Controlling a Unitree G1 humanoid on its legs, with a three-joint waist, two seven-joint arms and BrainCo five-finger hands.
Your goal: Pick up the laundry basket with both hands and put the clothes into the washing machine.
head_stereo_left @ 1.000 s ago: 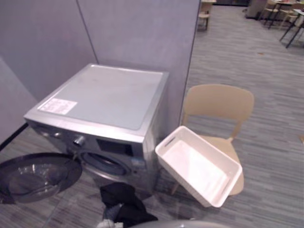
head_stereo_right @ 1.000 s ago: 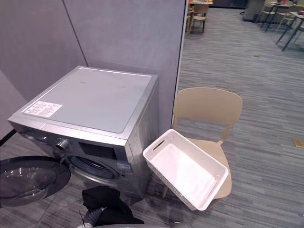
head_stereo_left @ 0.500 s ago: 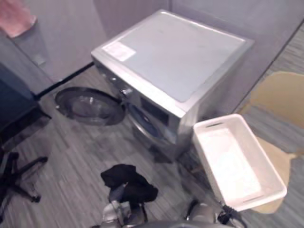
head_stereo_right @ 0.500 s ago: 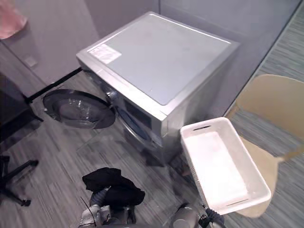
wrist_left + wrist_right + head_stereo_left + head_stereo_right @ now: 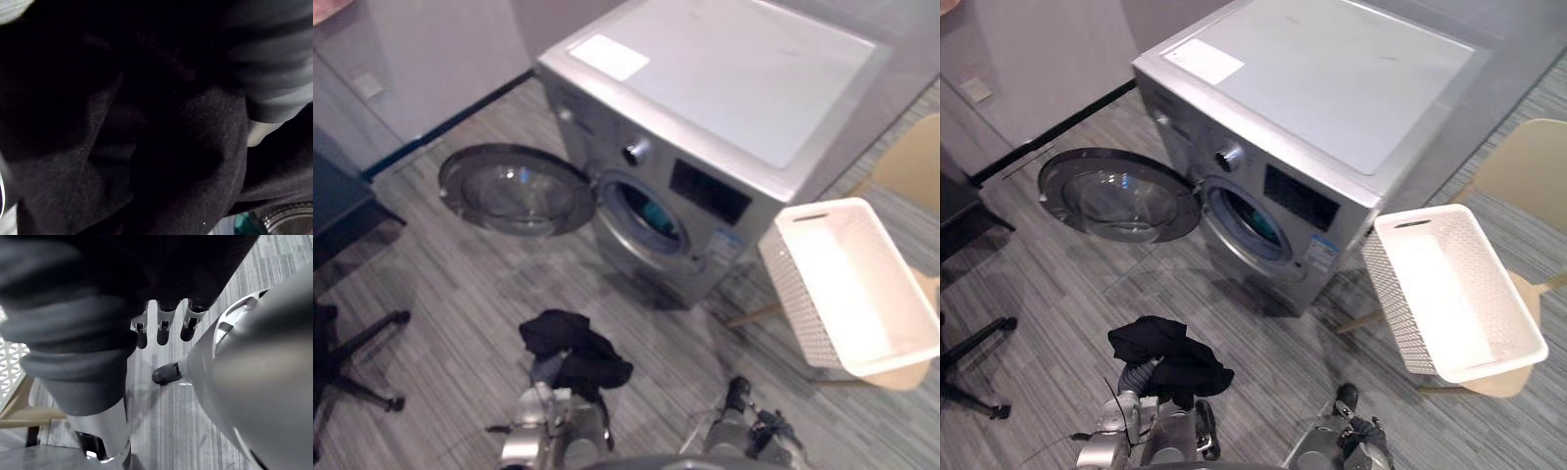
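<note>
Left eye view: looks down on a silver washing machine [image 5: 734, 88] backed against a grey partition, with its round door [image 5: 514, 191] swung fully open to the side. Shows something teal inside the drum. Finds the black clothes [image 5: 573, 352] bunched in a heap low in the middle, out in front of the machine and well apart from its opening. Places the left robot hand [image 5: 546, 370] right under that heap, buried in cloth, so cannot tell whether gripping or merely carrying. Puts the right robot hand [image 5: 749, 421] low and further right, over the grey plank floor [image 5: 450, 284]. Catches a black wheeled chair base [image 5: 362, 338] at the far left.

Right eye view: sets the white basket [image 5: 1396, 313] on the seat of a beige chair [image 5: 1528, 162], just beside the machine's right front corner. Shows it upright and empty, touched by neither robot hand.

Left wrist view: presents folds of the black clothes from very close, pressed against the dark ribbed cover.

Right wrist view: shows dark fingertips [image 5: 164, 333] hanging loose and fairly straight, spread apart, holding nothing, above the floor, with the basket's lattice wall at the edge.
</note>
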